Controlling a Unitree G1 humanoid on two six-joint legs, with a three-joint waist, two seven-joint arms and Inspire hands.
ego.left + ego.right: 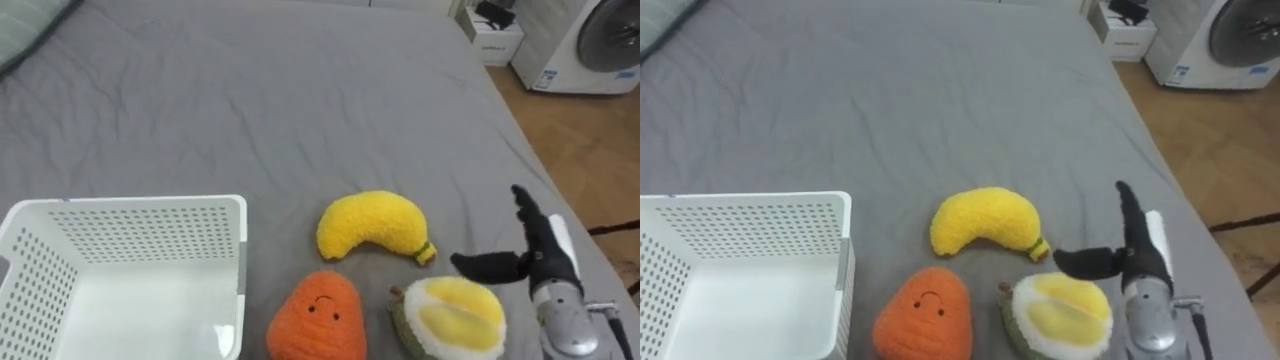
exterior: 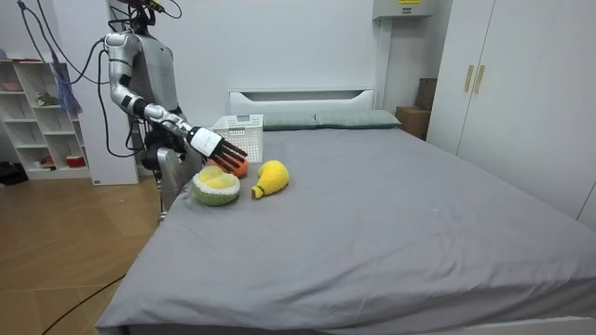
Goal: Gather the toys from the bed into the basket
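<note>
Right robot hand (image 1: 545,262), outstretched, over edge-cropped durian toy (image 1: 460,320)

Head eyes above bed (image 1: 300,100); room-wide afar

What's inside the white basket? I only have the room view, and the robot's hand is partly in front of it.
Observer: Nothing. The left eye view looks down into the white basket, and its floor is bare.
Operator: Is the right hand gripping the durian toy?
Observer: No. The right hand is open, with fingers straight and thumb spread, at the far edge of the durian toy. It holds nothing.
Operator: And the orange thing behind the hand?
Observer: It's an orange plush with a stitched face. It lies on the bed between the basket and the durian toy, nearer the robot than the banana toy.
</note>
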